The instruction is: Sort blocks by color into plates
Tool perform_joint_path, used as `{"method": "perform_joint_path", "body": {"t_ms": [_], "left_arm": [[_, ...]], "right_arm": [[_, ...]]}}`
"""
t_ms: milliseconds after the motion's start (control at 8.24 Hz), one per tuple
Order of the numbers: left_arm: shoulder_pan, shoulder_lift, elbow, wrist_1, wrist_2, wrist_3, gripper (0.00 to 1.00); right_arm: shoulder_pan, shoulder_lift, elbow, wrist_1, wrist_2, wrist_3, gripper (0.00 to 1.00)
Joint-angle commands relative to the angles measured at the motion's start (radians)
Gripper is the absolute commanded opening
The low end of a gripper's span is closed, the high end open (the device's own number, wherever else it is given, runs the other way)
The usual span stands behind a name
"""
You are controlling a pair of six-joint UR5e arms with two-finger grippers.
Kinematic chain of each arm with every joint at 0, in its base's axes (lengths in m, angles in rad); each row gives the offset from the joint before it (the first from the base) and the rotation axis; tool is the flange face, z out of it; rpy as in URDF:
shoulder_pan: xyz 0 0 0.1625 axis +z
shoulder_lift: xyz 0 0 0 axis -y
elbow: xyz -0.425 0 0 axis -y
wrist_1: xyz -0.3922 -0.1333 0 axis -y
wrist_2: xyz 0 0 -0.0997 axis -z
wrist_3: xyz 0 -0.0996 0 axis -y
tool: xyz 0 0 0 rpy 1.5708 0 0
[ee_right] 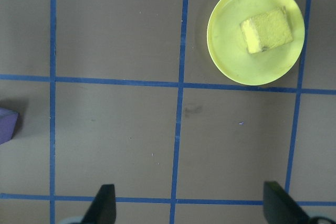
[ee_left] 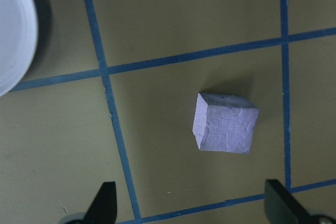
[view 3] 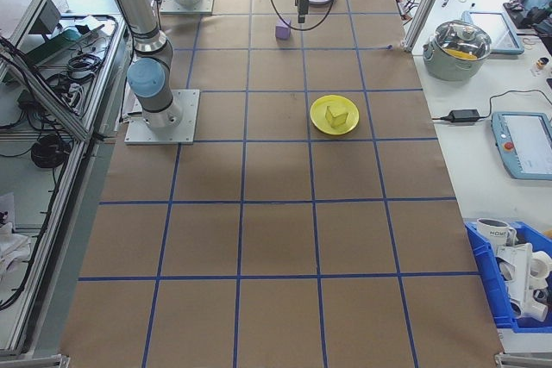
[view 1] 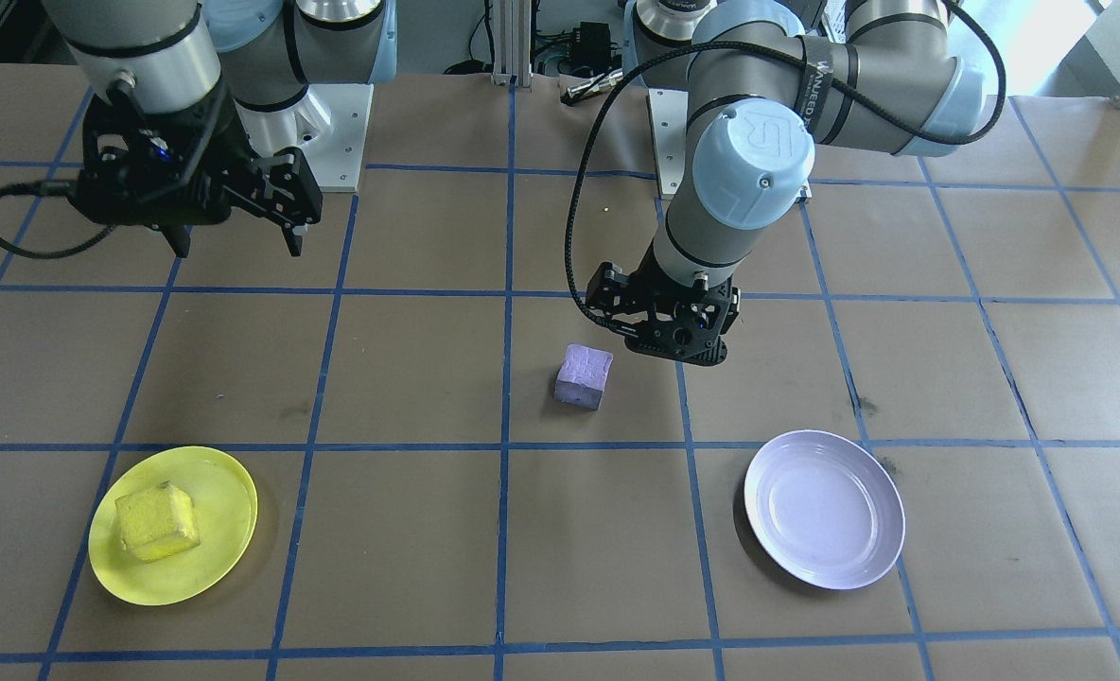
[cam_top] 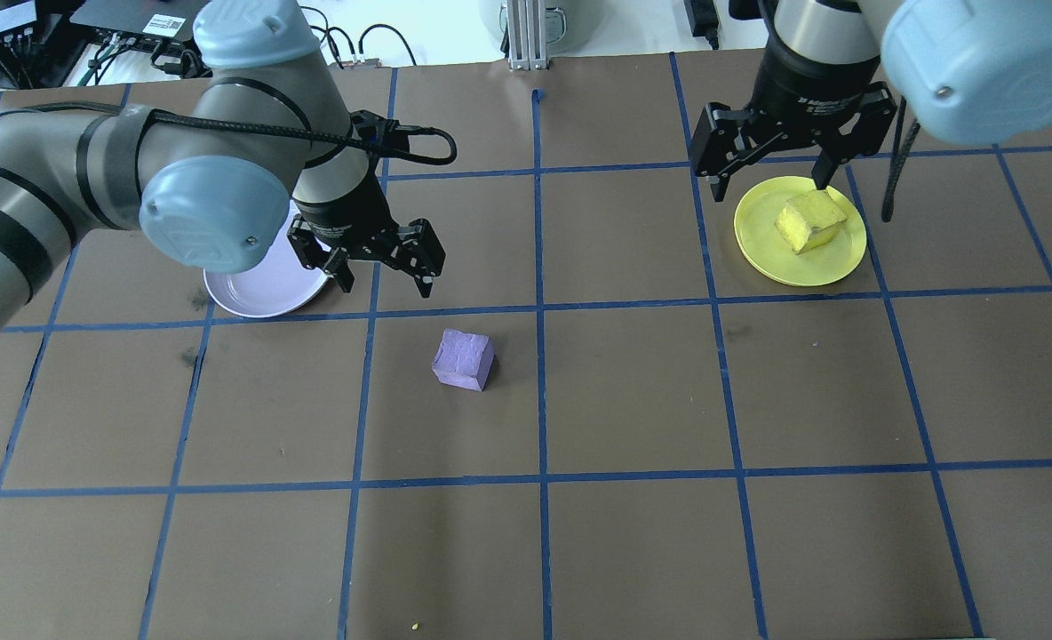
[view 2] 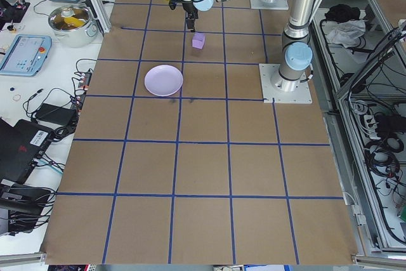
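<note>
The purple block (cam_top: 464,359) lies on the brown table between the two plates, outside both. My left gripper (cam_top: 386,286) hangs open and empty just behind it. In the left wrist view the purple block (ee_left: 226,124) sits ahead of the open fingers (ee_left: 107,205), with the lavender plate's rim (ee_left: 13,40) at the left edge. The yellow block (cam_top: 808,222) rests in the yellow plate (cam_top: 770,258). My right gripper (cam_top: 769,185) is open and empty, raised on my side of that plate. The right wrist view shows the yellow block (ee_right: 266,30) in its plate (ee_right: 226,51).
Blue tape lines divide the brown paper table top into squares. The arm bases (view 1: 328,132) stand at the robot's side of the table. Beyond the far edge are a steel pot (view 3: 461,45), tablets, cables and a blue bin (view 3: 517,282).
</note>
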Motion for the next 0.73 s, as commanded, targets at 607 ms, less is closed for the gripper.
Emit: {"method": "perform_joint_path", "body": {"t_ms": [607], "left_arm": [[-0.059, -0.150, -0.036, 0.091, -0.065, -0.005, 1.00]], "right_arm": [[-0.012, -0.075, 0.005, -0.069, 0.004, -0.016, 1.00]]}}
